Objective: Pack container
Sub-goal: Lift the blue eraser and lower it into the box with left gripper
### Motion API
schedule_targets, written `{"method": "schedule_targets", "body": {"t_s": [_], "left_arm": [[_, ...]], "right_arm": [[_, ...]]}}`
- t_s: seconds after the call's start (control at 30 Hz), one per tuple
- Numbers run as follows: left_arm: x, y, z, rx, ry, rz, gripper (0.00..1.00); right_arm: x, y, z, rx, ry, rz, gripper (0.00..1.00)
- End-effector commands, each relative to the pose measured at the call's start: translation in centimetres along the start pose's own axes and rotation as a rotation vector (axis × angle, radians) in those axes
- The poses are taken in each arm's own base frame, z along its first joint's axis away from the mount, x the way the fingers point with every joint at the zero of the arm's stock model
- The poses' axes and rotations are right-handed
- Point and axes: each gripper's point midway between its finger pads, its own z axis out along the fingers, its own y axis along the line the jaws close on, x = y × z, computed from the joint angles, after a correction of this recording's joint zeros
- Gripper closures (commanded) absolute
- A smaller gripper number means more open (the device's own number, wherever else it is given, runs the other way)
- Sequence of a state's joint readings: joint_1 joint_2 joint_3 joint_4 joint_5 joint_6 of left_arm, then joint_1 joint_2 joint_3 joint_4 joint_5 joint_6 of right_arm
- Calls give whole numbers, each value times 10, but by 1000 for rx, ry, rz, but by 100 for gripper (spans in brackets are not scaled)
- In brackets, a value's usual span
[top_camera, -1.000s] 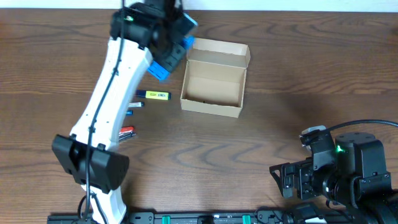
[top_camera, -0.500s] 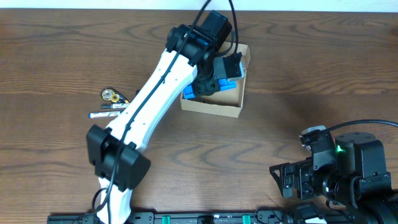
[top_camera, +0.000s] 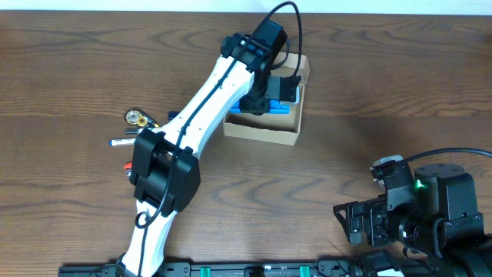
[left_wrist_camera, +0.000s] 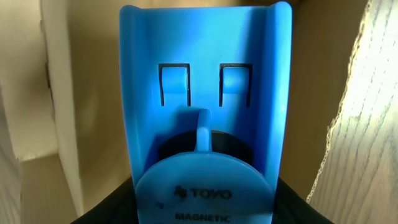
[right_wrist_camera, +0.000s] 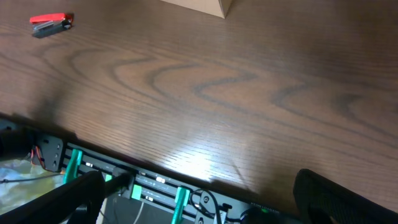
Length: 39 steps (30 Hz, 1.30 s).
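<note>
On the brown wooden table (top_camera: 369, 92) lie a gold round piece (top_camera: 138, 117), a pen (top_camera: 119, 142) and a red clip (right_wrist_camera: 51, 20).

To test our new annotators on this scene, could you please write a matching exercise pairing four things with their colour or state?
Things:
1. container
2. magnetic holder
3. right gripper
4. loose small item

Colour or state:
A. blue, at the box's opening
B. tan cardboard, open
C. red, lying on bare wood
D. open and empty

Pairs: 1-B, 2-A, 3-D, 4-C.
</note>
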<state>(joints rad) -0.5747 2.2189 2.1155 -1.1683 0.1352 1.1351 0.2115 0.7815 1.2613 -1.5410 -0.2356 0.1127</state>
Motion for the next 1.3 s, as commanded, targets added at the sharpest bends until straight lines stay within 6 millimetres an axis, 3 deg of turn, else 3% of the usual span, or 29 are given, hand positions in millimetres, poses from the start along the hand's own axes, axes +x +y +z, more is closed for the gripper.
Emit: {"method": "schedule_targets", "body": {"t_s": [0.0, 0.23, 0.53, 0.63, 0.73, 0.83, 0.9, 1.13, 1.27], "left_arm": [[0, -6, 18, 61, -21, 36, 77], [7, -12, 37, 109, 7, 31, 77], [20, -10, 38, 121, 26, 17, 69], [22, -10, 37, 126, 28, 12, 62], [22, -11, 37, 127, 29, -4, 46], [21, -11, 36, 126, 27, -31, 36], [21, -11, 34, 123, 26, -41, 31], [19, -10, 20, 102, 14, -37, 29], [16, -11, -4, 73, 1, -49, 28]], "right_arm": [[-3, 0, -3, -1, -11, -9, 1], [-3, 0, -3, -1, -11, -9, 1], [-3, 0, -3, -1, -12, -9, 1], [-3, 0, -3, -1, -11, -9, 1], [-3, 0, -3, -1, -11, -9, 1], [-3, 0, -3, -1, -11, -9, 1], [-3, 0, -3, -1, -11, -9, 1], [-3, 0, -3, -1, -11, -9, 1], [-3, 0, -3, -1, -11, -9, 1]]}}
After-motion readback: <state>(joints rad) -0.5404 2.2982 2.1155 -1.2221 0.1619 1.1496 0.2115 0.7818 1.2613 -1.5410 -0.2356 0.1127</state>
